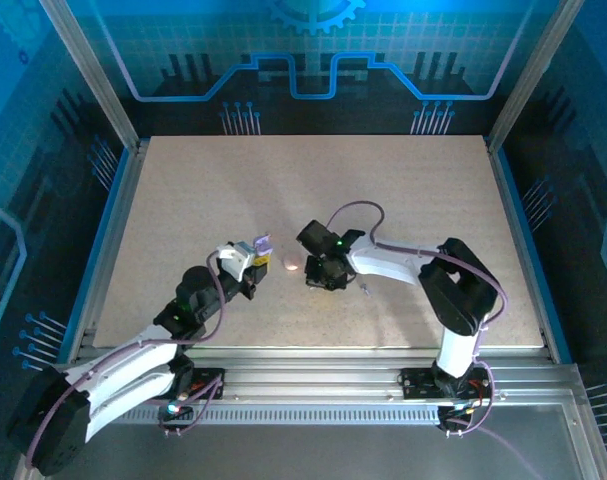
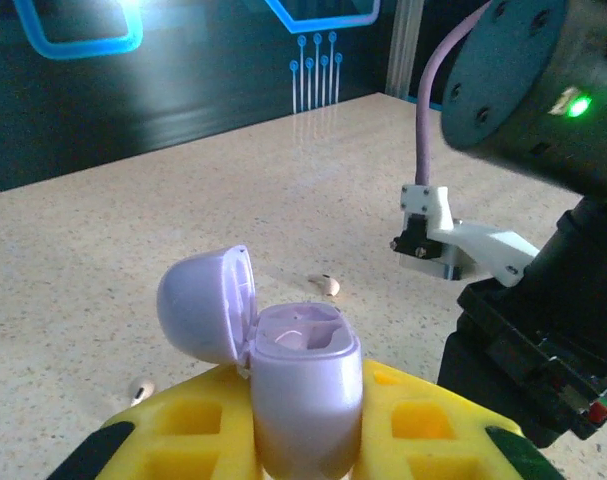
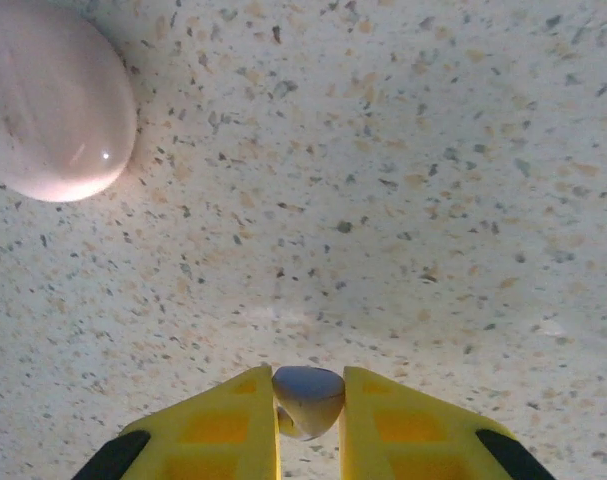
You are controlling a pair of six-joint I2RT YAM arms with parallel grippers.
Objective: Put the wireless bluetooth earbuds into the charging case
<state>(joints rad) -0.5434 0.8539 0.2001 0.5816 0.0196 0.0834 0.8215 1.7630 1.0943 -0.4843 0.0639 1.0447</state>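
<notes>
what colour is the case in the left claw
The case is pale lilac; left wrist view shows it best.

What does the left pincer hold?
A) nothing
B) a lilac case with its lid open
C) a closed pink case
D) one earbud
B: the left pincer is shut on the lilac case, and its lid stands open.
</notes>
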